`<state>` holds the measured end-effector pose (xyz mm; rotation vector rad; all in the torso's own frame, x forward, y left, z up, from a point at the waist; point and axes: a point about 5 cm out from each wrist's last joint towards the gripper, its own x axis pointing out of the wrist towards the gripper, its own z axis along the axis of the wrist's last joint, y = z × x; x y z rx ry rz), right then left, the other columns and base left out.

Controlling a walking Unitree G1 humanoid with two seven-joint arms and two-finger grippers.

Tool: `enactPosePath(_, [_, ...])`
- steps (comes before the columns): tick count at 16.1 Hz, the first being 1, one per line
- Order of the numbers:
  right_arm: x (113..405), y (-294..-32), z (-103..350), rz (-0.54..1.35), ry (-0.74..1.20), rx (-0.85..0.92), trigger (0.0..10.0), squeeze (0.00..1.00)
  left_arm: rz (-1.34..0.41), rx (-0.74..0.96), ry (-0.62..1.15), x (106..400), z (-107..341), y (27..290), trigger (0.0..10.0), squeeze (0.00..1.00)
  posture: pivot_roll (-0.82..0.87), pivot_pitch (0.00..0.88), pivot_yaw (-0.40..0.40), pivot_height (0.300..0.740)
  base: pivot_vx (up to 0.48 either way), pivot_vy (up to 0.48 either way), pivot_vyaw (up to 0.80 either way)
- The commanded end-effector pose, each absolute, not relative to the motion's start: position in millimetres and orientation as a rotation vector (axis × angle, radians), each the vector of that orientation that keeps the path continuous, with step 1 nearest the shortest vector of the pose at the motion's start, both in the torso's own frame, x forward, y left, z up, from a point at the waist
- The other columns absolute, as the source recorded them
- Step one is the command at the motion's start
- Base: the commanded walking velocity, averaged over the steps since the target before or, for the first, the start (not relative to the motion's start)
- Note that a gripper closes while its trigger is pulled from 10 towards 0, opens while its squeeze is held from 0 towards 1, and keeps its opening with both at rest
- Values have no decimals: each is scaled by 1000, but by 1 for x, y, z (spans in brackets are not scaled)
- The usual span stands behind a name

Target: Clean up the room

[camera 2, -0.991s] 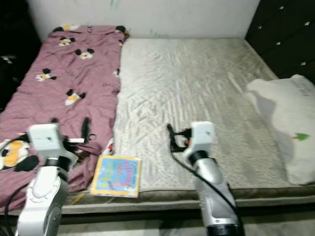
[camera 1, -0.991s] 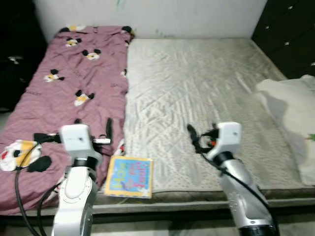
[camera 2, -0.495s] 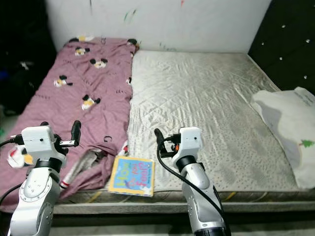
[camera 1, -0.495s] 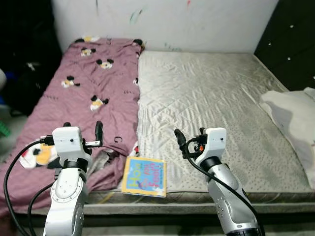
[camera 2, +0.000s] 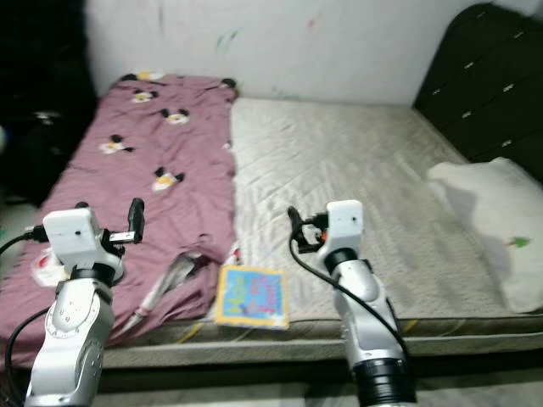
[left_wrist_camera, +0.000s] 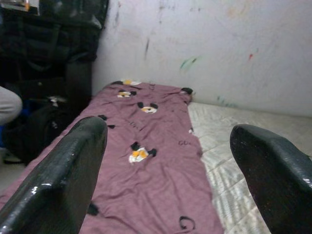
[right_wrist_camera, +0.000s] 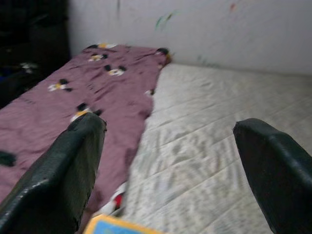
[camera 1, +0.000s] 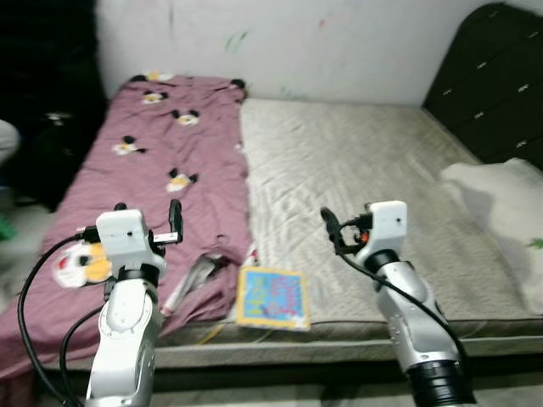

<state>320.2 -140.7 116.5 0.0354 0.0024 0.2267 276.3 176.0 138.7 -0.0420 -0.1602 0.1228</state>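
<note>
Your left hand [left_wrist_camera: 165, 161] and right hand [right_wrist_camera: 170, 161] hover wide apart, empty, above the bed [camera 1: 356, 170]. A book [camera 1: 272, 298] lies at its near edge beside the purple blanket [camera 1: 153, 170]; a white pillow [camera 1: 501, 203] is cut off, blurred.

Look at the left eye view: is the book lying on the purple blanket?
No. The book lies on the bare grey mattress at the bed's front edge, beside the purple blanket, not on it.

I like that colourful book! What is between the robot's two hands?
The book lies at the mattress edge, between left gripper and right gripper in the eye views.
</note>
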Motion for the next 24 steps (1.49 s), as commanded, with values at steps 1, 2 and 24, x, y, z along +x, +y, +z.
enactPosePath(1, [318, -140, 110, 214, 15, 34, 10000, 0, 100, -27, -190, 276, 147, 172, 10000, 0, 29, 64, -35, 740, 0, 0, 0])
enactPosePath(2, [316, -135, 108, 212, 20, 42, 10000, 0, 96, -26, -203, 278, 152, 174, 10000, 0, 25, 74, -29, 740, 0, 0, 0])
enactPosePath(24, [318, -139, 108, 182, 25, 36, 10000, 0, 38, -28, -187, 277, 146, 160, 10000, 0, 0, 82, -27, 740, 259, 0, -63])
